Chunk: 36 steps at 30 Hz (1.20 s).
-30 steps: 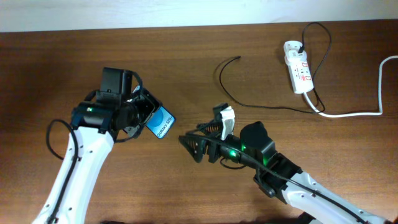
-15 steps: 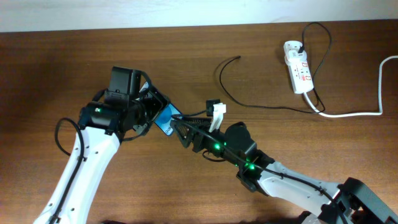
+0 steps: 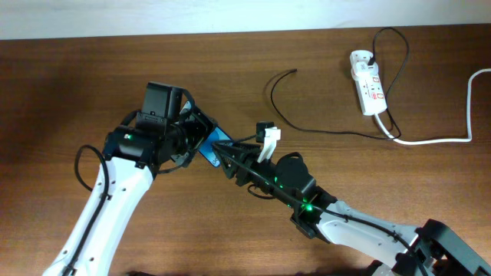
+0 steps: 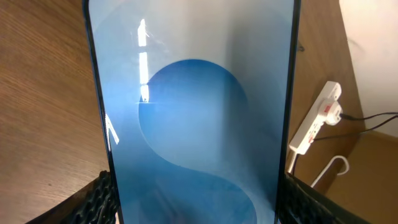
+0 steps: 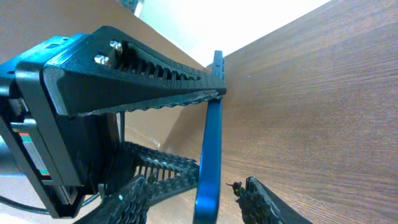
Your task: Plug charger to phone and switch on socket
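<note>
Pinching the phone (image 4: pixel 199 93) firmly in the left gripper (image 4: pixel 196 202), straddling its edge with the right gripper (image 5: pixel 198 194), jaws parted; centring before squeezing.

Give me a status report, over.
Left gripper shut on phone. Right gripper open, straddling its edge. Charger lying loose on table, unplugged. Nothing blocking it.

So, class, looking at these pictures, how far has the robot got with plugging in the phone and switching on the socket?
Done: the left end effector holds the phone above the table. In hand: the right end effector straddles the phone's edge, with its jaws apart and not gripping. Left: the charger lies loose on the table, not plugged into the phone, and nothing is near the socket.
</note>
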Each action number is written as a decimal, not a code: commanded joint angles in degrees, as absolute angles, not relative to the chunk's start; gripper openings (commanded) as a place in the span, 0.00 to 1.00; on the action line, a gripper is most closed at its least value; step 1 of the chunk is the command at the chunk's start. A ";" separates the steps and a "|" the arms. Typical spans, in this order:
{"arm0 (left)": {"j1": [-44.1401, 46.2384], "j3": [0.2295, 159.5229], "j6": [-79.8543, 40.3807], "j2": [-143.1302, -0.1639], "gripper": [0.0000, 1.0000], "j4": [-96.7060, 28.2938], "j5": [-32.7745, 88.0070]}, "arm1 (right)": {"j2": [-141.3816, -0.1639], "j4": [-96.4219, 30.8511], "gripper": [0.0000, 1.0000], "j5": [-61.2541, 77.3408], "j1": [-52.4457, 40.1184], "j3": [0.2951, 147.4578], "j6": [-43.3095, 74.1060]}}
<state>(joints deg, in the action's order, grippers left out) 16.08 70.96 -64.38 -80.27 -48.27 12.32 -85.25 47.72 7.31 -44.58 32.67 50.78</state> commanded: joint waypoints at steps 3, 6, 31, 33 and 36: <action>16.84 71.11 -67.72 -80.09 0.42 -47.37 15.29 | -85.56 48.49 0.50 5.87 -45.06 33.08 50.26; 16.84 71.11 -67.90 -80.09 0.42 -47.37 15.84 | -85.56 48.49 0.43 5.06 -45.06 33.08 50.26; 20.47 71.11 -63.83 -80.09 0.41 -46.76 15.00 | -85.65 46.92 0.31 4.69 -44.99 33.08 50.22; 20.47 71.11 -63.29 -80.09 0.42 -46.85 14.59 | -85.65 47.90 0.31 5.13 -44.99 33.08 50.24; 20.47 71.11 -63.31 -80.09 0.42 -46.96 14.11 | -85.65 47.37 0.27 6.83 -44.99 33.08 50.22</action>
